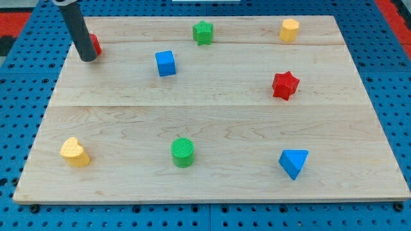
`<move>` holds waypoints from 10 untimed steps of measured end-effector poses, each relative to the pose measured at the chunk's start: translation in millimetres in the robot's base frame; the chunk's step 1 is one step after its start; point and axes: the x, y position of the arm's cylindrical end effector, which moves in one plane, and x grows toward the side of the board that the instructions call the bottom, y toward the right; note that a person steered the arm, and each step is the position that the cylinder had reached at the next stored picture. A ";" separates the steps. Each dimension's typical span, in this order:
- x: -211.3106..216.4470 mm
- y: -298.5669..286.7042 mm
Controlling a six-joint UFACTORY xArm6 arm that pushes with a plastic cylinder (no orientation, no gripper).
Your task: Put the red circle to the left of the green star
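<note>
The dark rod leans in from the view's top left, and my tip (87, 59) rests on the wooden board (212, 122) near its upper left corner. There is no gripper, only the rod. A red block (96, 44), mostly hidden behind the rod so its shape cannot be made out, touches the tip's right side. The green star (203, 32) sits well apart to the right, near the top edge. No writing is legible.

We see a pale wooden surface (212, 122) of jointed planks, evenly lit with a soft sheen. Around it lies a blue perforated metal base (385, 51), and red patches (392, 9) show at the view's top corners.
</note>
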 end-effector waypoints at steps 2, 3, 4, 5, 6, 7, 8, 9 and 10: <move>-4.8 -54.3; -19.3 -15.3; -29.5 18.4; -29.5 23.8; -29.5 23.7; -29.5 23.7; -29.5 23.7; -29.5 41.6; -29.5 53.9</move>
